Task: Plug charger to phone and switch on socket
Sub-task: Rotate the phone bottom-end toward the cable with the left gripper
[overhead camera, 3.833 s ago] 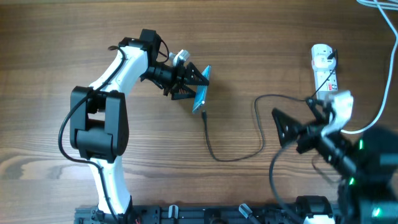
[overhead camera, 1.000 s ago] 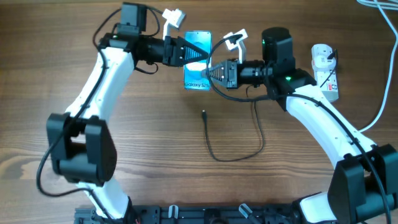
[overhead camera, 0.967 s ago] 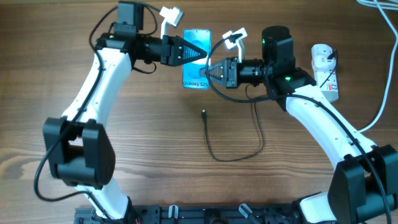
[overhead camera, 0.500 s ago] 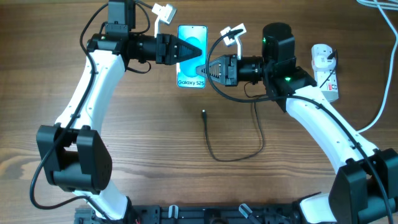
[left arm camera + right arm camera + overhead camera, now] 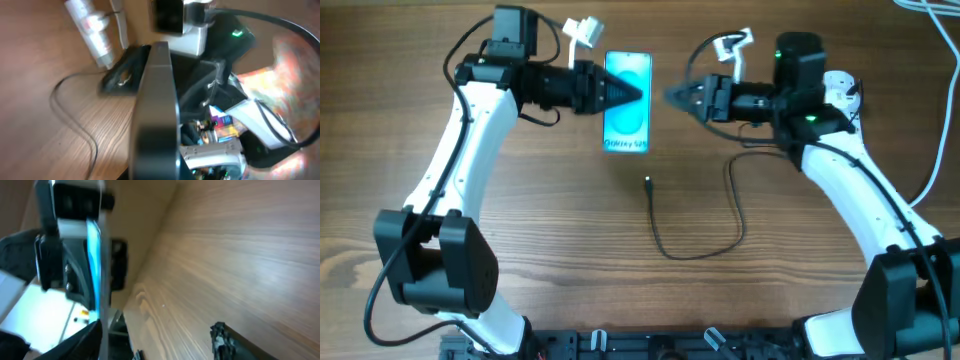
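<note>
Holding the phone [image 5: 626, 125] up with clenched left gripper [image 5: 632, 95]; keeping right gripper [image 5: 678, 97] released, just beside the phone. Next, need to fetch the charger tip [image 5: 648, 182] near the phone, aiming finely.

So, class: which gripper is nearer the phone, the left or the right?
Left. The left gripper is shut on the phone itself. The right gripper is open and apart from the phone, with bare table showing between its tips and the phone's edge in the overhead view.
</note>
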